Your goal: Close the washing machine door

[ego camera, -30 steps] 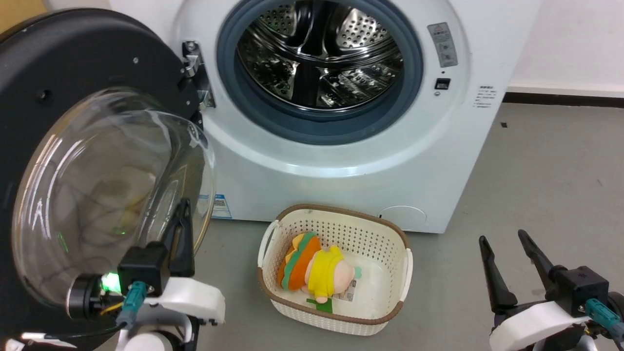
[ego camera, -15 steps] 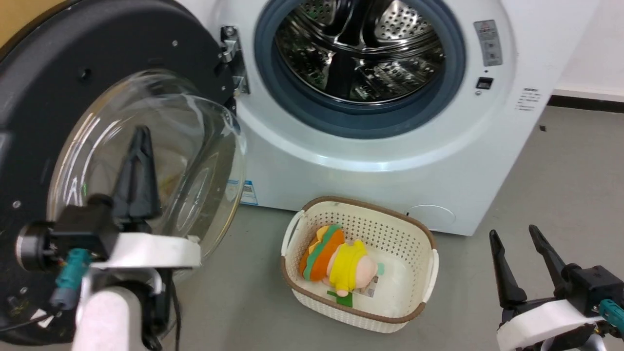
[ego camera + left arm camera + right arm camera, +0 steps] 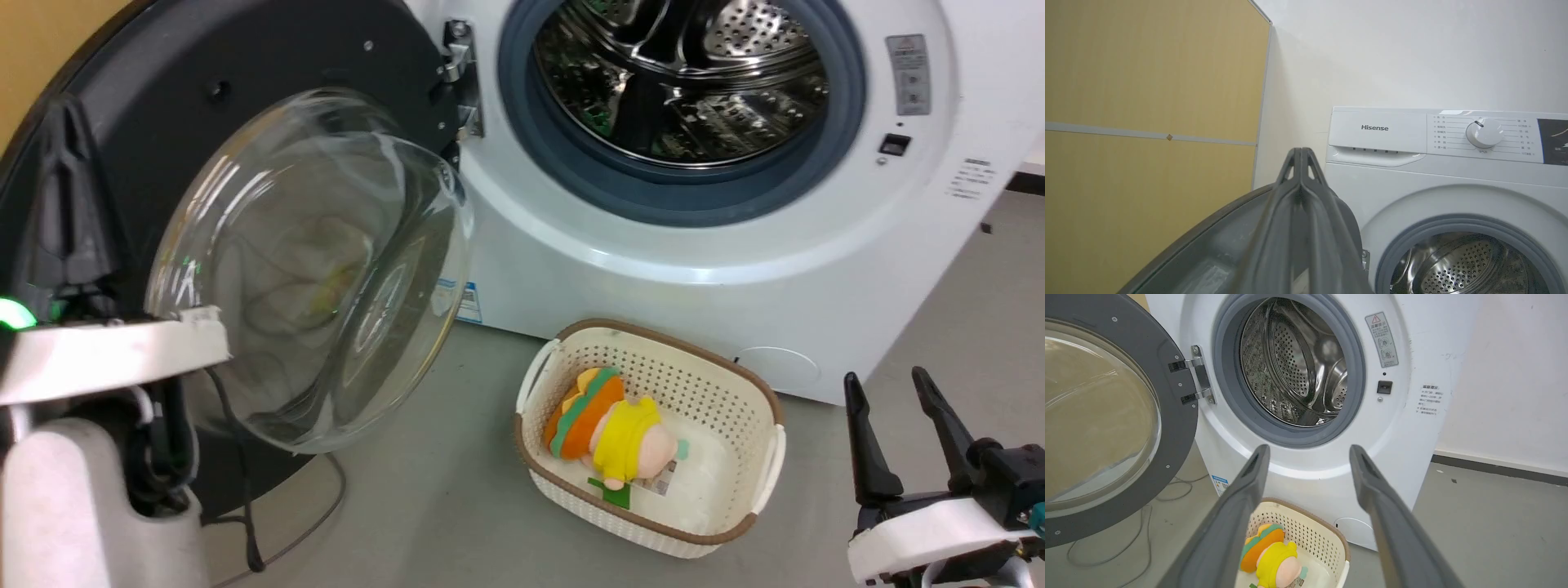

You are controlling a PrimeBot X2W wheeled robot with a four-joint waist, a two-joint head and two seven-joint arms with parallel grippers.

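Since the earlier frames the left gripper (image 3: 65,131) has been travelling from in front of the glass bowl out to the far edge of the washing machine door (image 3: 269,57). The head camera has been turning too, so the whole scene is sitting further right in its view.

The left gripper's two fingers are pressing together with nothing between them, as the left wrist view (image 3: 1300,153) is showing. They are lying across the door's black rim (image 3: 1208,249), with the tips reaching above it. Whether they are touching the rim cannot be told. The bulging glass is sitting just to this gripper's right. The door is standing wide open on its hinge (image 3: 461,82), and the washing machine (image 3: 653,253) with its open drum is lying beyond the hinge, further right.

The right gripper (image 3: 884,376) is hanging low, its fingers spread wide apart and holding nothing. The machine's porthole (image 3: 1290,363) is facing it straight ahead. A cream basket (image 3: 702,384) holding a plush toy (image 3: 612,416) is resting on the floor to its left, in front of the machine.
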